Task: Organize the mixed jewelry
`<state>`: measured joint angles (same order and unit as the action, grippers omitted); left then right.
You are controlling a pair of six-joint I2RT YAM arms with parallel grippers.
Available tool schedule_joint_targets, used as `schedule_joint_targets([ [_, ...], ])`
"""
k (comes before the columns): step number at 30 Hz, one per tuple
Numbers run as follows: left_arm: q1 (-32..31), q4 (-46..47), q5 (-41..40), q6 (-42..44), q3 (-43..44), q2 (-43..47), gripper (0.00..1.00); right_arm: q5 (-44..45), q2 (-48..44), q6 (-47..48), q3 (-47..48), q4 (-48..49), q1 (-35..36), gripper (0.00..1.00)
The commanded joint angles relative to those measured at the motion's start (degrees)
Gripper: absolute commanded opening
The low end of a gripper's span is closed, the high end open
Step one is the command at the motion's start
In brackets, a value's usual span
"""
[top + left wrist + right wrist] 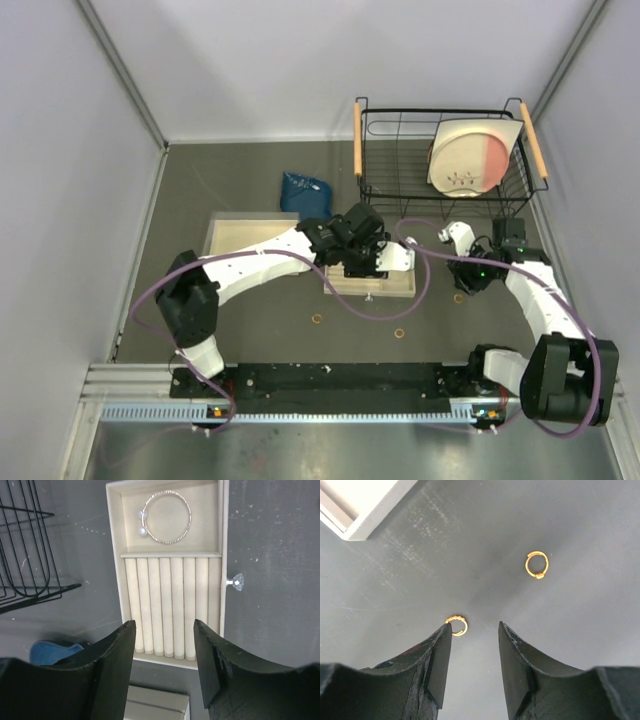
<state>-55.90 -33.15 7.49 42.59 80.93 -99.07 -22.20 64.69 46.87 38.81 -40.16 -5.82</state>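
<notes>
The jewelry box drawer (pixel 116 555) lies open under my left gripper (pixel 165 626). A thin silver hoop (pixel 166 517) rests in its top compartment, above bare ring rolls (pixel 170 602). The left jaws stand open with nothing between them. My right gripper (pixel 475 626) hovers open just above the grey table. One small gold ring (pixel 458 625) lies at the tip of its left finger. A second gold ring (pixel 537 564) lies farther off to the right. From above, gold rings (pixel 317 319) (pixel 399 332) (pixel 459 297) lie in front of the box (pixel 400 288).
A black wire rack (pixel 440 150) holding a plate (pixel 470 157) stands at the back right. A blue cloth pouch (pixel 303 190) lies behind the box, and a pale wooden tray (pixel 235 240) sits to its left. The drawer's crystal knob (pixel 236 581) juts out sideways.
</notes>
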Motion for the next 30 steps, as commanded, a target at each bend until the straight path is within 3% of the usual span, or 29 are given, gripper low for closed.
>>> schedule_joint_targets([
  [1, 0.26, 0.36, -2.3, 0.91, -3.31, 4.74, 0.56, 0.49, -1.76, 1.2, 2.41, -0.44, -2.43, 0.44],
  [8, 3.6, 2.12, -2.3, 2.06, -13.15, 11.7, 0.55, -0.48, 1.22, 5.68, 2.77, -1.85, -4.37, 0.44],
  [30, 21.88, 2.03, 12.46, -4.88, -12.29, 15.57, 0.56, -2.85, 8.18, 13.07, -0.22, -0.53, -3.5, 0.44],
])
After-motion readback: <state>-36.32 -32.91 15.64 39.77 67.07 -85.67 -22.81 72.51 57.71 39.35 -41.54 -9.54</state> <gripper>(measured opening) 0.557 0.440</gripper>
